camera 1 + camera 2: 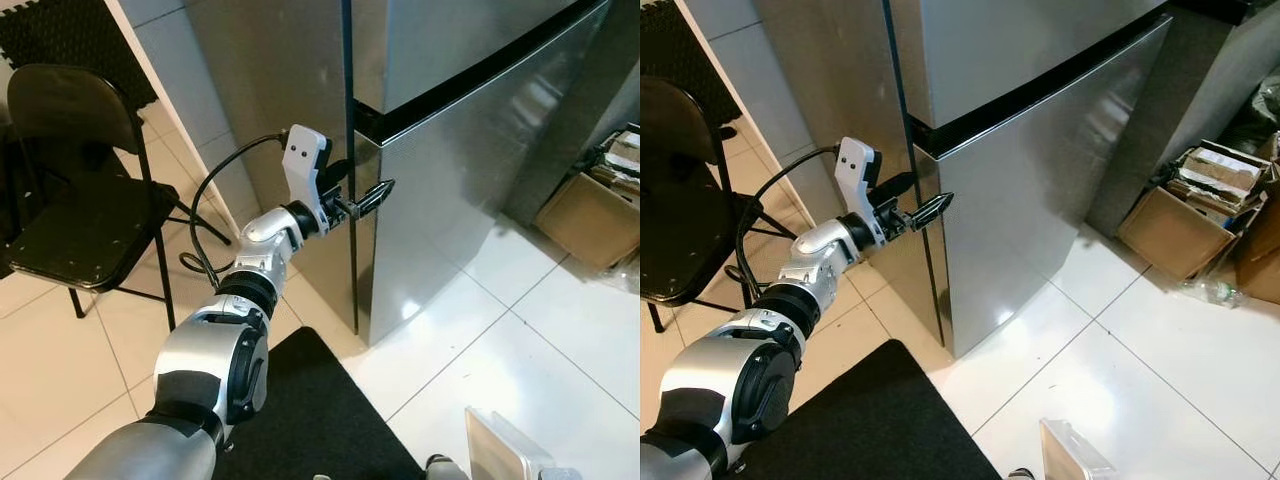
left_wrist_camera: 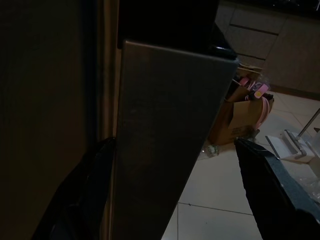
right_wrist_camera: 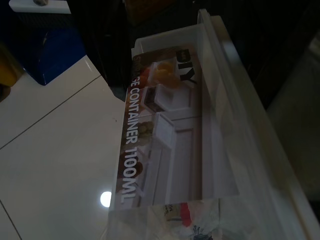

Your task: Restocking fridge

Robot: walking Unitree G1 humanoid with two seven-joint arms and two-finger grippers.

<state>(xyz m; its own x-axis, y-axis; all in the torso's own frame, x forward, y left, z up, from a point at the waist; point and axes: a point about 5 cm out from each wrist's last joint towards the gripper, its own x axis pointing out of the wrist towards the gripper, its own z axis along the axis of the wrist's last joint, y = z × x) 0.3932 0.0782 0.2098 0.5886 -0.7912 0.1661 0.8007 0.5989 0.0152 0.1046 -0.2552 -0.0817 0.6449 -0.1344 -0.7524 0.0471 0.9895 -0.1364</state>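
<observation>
Fridge (image 1: 470, 190) first: it is tall and silver, and it stands on the white tile floor (image 1: 560, 340) right in front of the robot; both of its doors look closed, with a dark line between the top door and the bottom door (image 1: 1040, 200); the left gripper (image 1: 368, 198) is up at the top corner of the bottom door, on the edge nearest the robot; its two black fingers are apart, one on each side of that door edge; in the left wrist view one finger (image 2: 272, 187) is out in front of the door and the other is in the dark crack beside it; I cannot tell if the fingers press on the door; a black cable (image 1: 205, 215) loops from the silver left arm; a black folding chair (image 1: 75, 190) stands off to the left; a black mat (image 1: 320, 410) lies on the floor by the robot; a brown box (image 1: 1185, 215) full of paper sits to the right of the fridge; the right wrist view looks at a clear plastic food box (image 3: 200, 150) with a printed label; I cannot tell if the right gripper has hold of it.
</observation>
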